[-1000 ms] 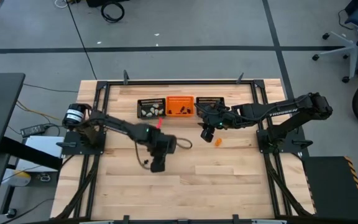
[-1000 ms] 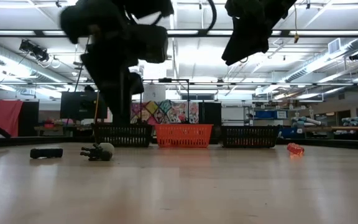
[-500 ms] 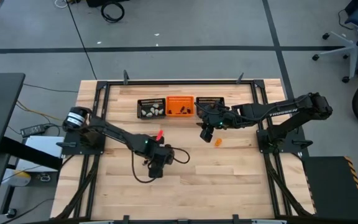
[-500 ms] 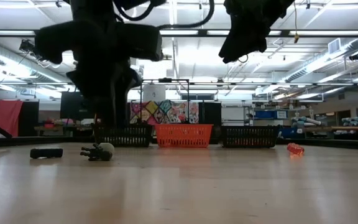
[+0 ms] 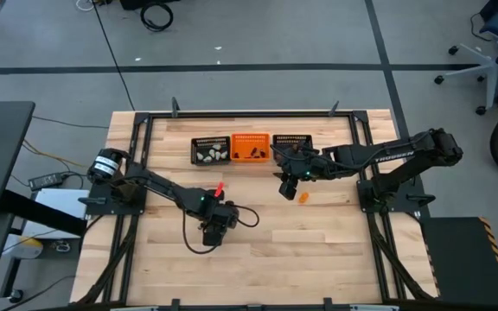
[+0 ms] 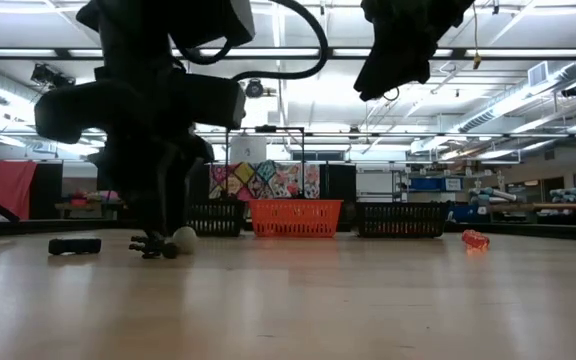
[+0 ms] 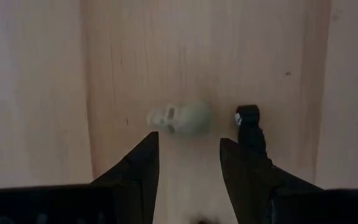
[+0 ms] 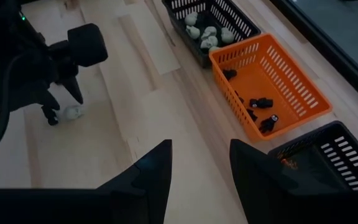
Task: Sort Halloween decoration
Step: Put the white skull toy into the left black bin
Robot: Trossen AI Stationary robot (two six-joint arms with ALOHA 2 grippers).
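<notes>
My left gripper (image 5: 213,231) is open and points down, low over the table's middle. Its fingertips (image 7: 188,152) stand just short of a pale skull trinket (image 7: 179,118), which lies on the wood beside a black trinket (image 7: 250,127). In the low view the pale trinket (image 6: 184,238) and the black one (image 6: 152,245) lie at the gripper's foot. My right gripper (image 5: 288,182) is open and empty, held high in front of the baskets. An orange trinket (image 5: 302,197) lies on the table near it and also shows in the low view (image 6: 475,240).
Three mesh baskets stand in a row at the far edge: a black one (image 8: 210,28) with pale trinkets, an orange one (image 8: 266,93) with black trinkets, and a black one (image 8: 319,162) with an orange trinket. Another black piece (image 6: 74,245) lies on the table toward the left.
My left gripper has come down over the pale and black trinkets, staying open. The pale trinket has moved slightly. My right arm has kept still.
</notes>
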